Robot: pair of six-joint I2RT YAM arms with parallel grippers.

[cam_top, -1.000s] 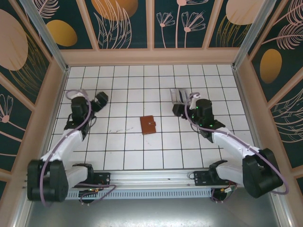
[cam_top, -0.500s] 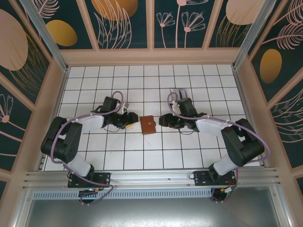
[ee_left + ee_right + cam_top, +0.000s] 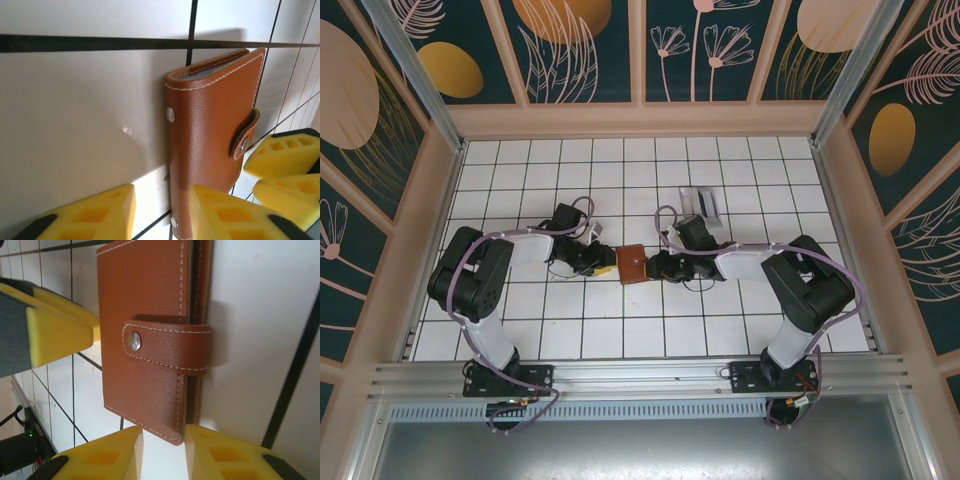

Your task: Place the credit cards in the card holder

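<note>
The reddish-brown card holder (image 3: 631,265) lies closed on the white tiles at mid-table, its tab snapped shut. My left gripper (image 3: 604,266) reaches it from the left, open; in the left wrist view the left gripper (image 3: 162,216) straddles the spine edge of the card holder (image 3: 210,125), one yellow finger (image 3: 227,215) over the leather. My right gripper (image 3: 656,268) comes from the right, open; in its wrist view the right gripper (image 3: 164,456) has the lower corner of the card holder (image 3: 150,340) dipping between its fingertips. The pale grey credit cards (image 3: 703,203) lie behind the right arm.
Wooden side rails and patterned walls bound the tiled floor (image 3: 620,330). The right gripper's yellow fingers (image 3: 285,156) sit beyond the holder in the left wrist view. The left gripper's finger (image 3: 55,330) is at the left in the right wrist view.
Both arms have stretched in from their folded poses. The two grippers have closed in on the card holder from either side. The holder has not moved.
</note>
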